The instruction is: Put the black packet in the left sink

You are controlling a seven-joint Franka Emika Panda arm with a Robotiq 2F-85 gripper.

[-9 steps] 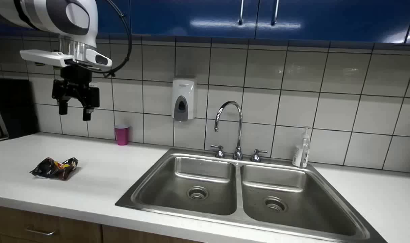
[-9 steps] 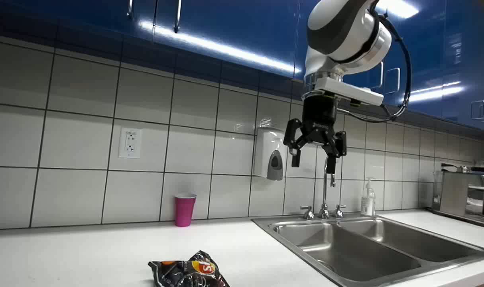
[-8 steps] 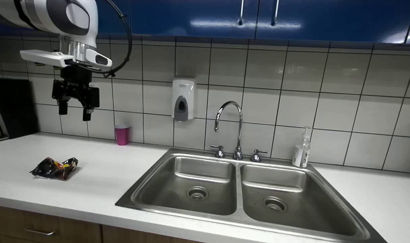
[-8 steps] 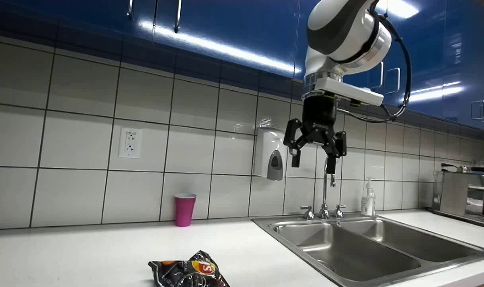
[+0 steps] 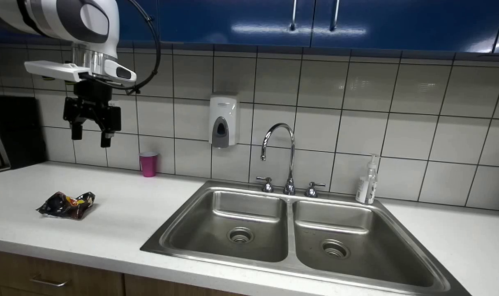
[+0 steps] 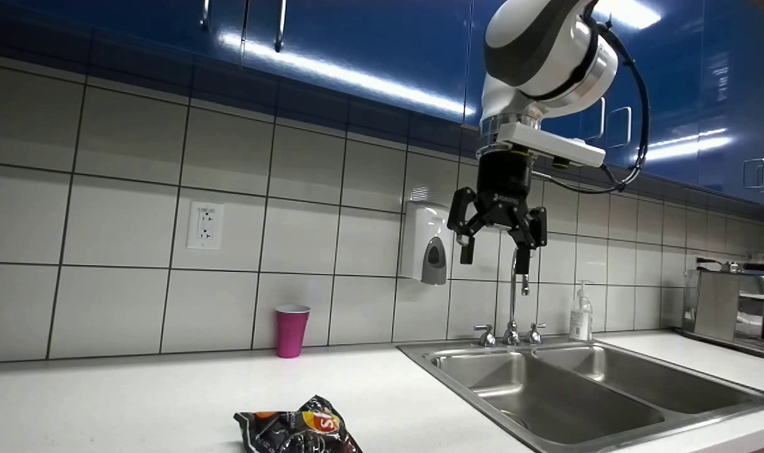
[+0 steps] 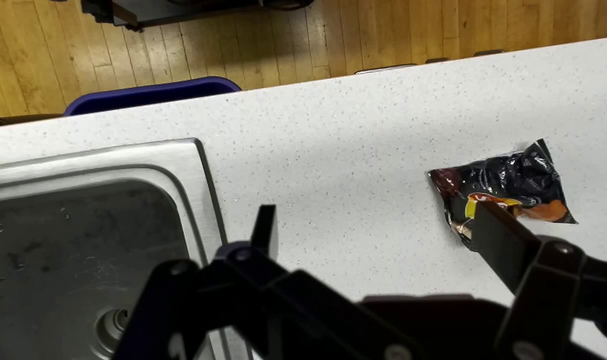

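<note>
Half a second on, hung unmoved with gripper (image 6: 495,261) spread wide and empty, leaving black packet (image 5: 66,206) on counter (image 5: 130,205), well apart from left sink (image 5: 200,240), with the grasp seemingly still ahead.

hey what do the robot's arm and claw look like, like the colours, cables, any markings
The arm is rounded and white, with dark grey panels and a silver collar. A black cable loops beside it. The claw is black, with two jointed fingers and small white lettering reading ROBOTIQ.
</note>
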